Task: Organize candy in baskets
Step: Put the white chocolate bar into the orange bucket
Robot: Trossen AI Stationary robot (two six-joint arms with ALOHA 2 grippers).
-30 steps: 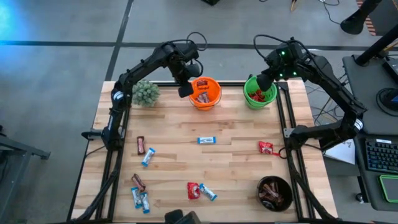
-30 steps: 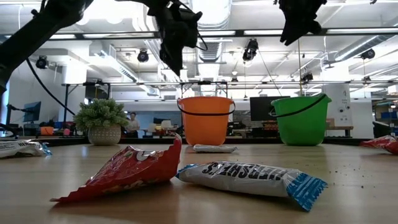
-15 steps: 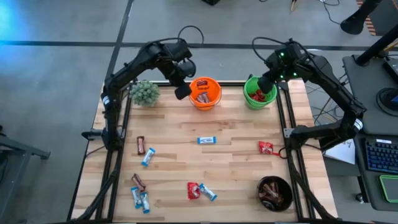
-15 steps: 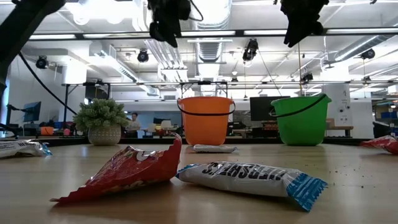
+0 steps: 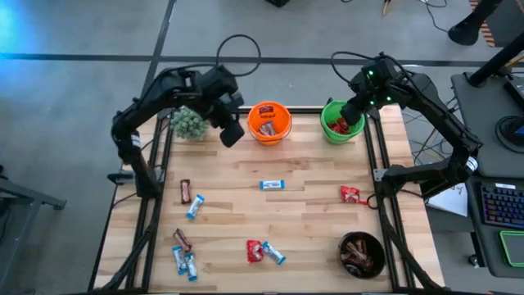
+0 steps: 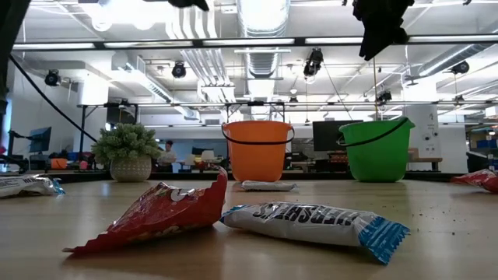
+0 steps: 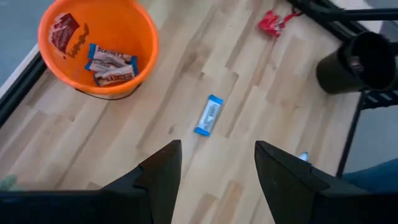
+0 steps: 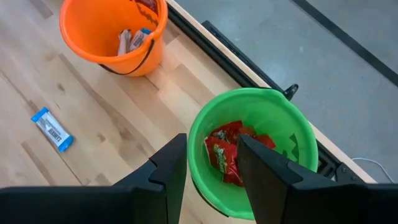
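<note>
My left gripper (image 5: 230, 133) hangs open and empty above the table, between the fuzzy plant (image 5: 190, 123) and the orange pail (image 5: 270, 121). The orange pail (image 7: 96, 43) holds a few candies. My right gripper (image 5: 352, 113) hangs open and empty over the green pail (image 8: 255, 149), which has red candies in it. A blue-and-white bar (image 7: 208, 115) lies flat mid-table, ahead of my left gripper (image 7: 214, 168). A red packet (image 5: 350, 194) lies near the right edge. More candies (image 5: 195, 206) lie scattered at the near left and near middle. The black bowl (image 5: 362, 252) holds brown candies.
The plant (image 6: 128, 152) stands at the far left corner. Dark frame rails (image 5: 372, 164) run along the table's left and right sides. Bare wood lies between the pails and the blue-and-white bar (image 5: 273, 185). A red packet (image 6: 156, 214) and a blue-and-white bar (image 6: 319, 222) lie nearest the low camera.
My left gripper has left the space over the orange pail, going up and toward the table's left and near edges, rolling as it went; it rose out of the low view's top. It stays open and empty.
</note>
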